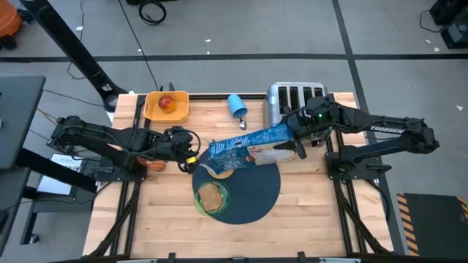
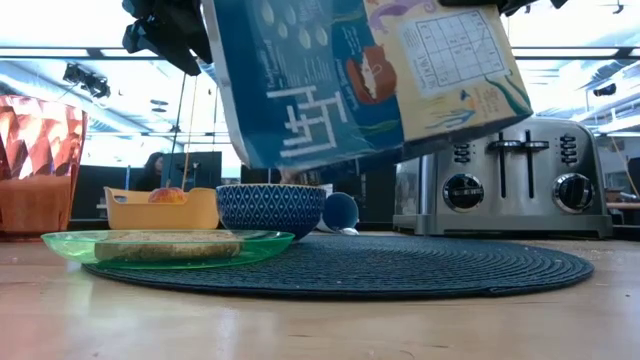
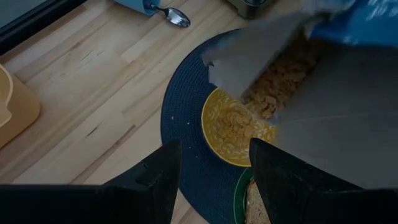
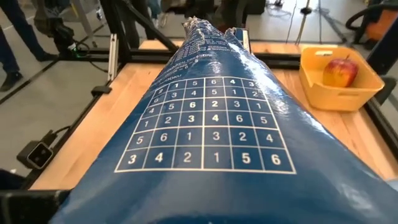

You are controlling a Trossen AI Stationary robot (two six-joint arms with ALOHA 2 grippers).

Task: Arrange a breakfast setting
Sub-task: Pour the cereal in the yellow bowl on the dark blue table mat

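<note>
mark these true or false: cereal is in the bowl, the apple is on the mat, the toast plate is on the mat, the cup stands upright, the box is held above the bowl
1. Cereal is in the bowl. True: flakes lie in it below the open box.
2. The apple is on the mat. False: it sits in the yellow tray at the table's back edge.
3. The toast plate is on the mat. True, though its edge hangs over the mat's rim.
4. The cup stands upright. False: it lies on its side, with the spoon by it.
5. The box is held above the bowl. True: the right gripper holds its far end, tilted down; the left gripper is at the low end.
</note>
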